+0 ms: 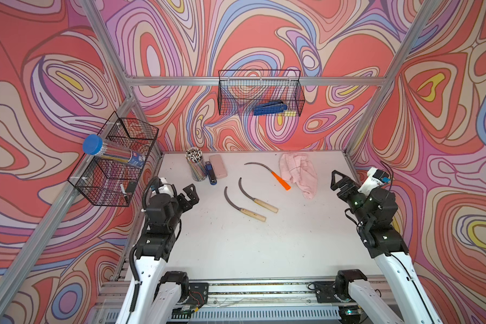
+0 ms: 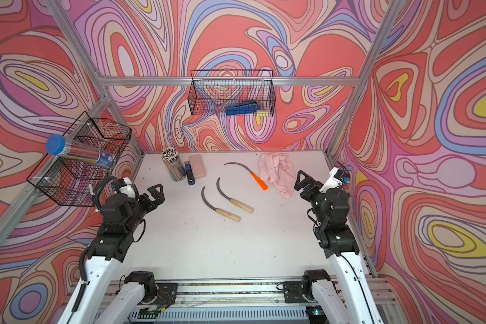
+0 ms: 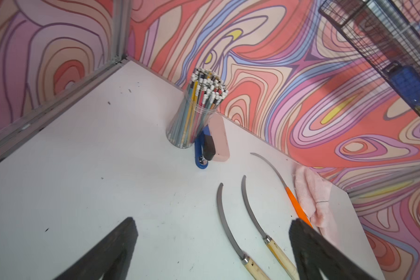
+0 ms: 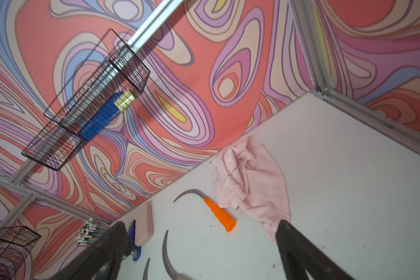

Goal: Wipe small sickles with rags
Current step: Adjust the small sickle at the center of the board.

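Three small sickles (image 1: 265, 205) lie mid-frame, the pink rag (image 1: 299, 174) just right of them; with left gripper (image 1: 188, 196) and right gripper (image 1: 338, 185) wide and empty, we risk dragging the orange-handled sickle (image 1: 281, 181) when pinching cloth.

- White table (image 1: 236, 246), marked with small dark specks
- Clear pencil cup (image 1: 196, 168), upright near the far left corner
- Blue stapler (image 1: 211, 175) between the cup and the pink case (image 1: 218, 165)
- orange-handled sickle (image 1: 279, 179), just beside the crumpled pink rag (image 1: 299, 174)
- Mid-table, side by side and apart: left wooden-handled sickle (image 1: 253, 214), right wooden-handled sickle (image 1: 265, 205)
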